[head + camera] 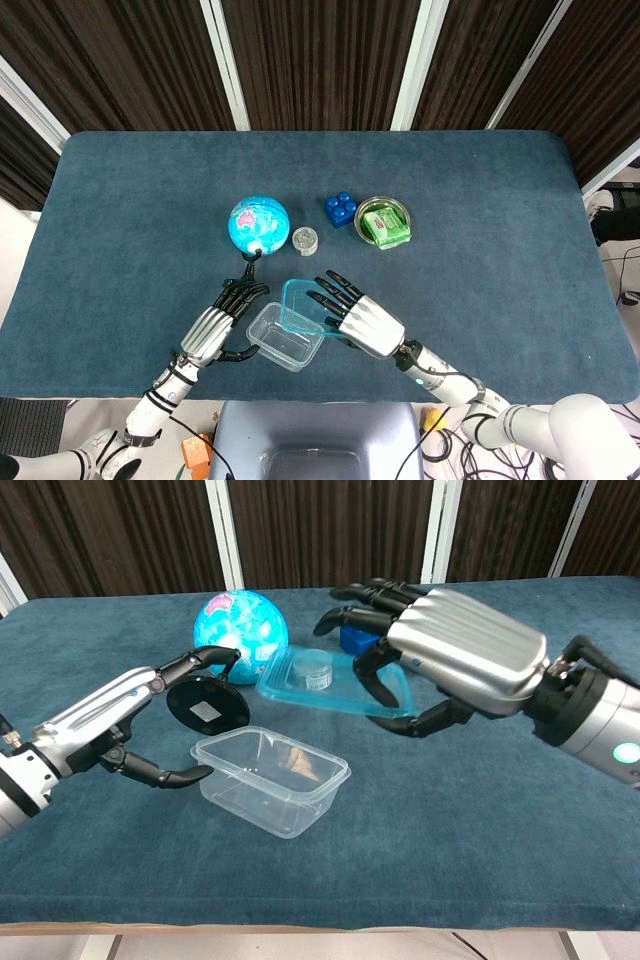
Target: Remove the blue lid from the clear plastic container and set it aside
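Note:
The clear plastic container (283, 337) (270, 778) sits lidless near the table's front edge. My right hand (360, 320) (450, 660) grips the translucent blue lid (300, 305) (320, 685) and holds it tilted in the air, above and to the right of the container. My left hand (215, 325) (130, 720) lies at the container's left side with its fingers spread. Its thumb tip reaches the container's left corner, while the other fingers point towards the globe's stand.
A blue globe (258, 222) (240, 625) on a black stand (207, 707) is just behind the container. A small round jar (305, 239), a blue toy brick (340, 208) and a metal bowl (383, 222) holding a green object stand further back.

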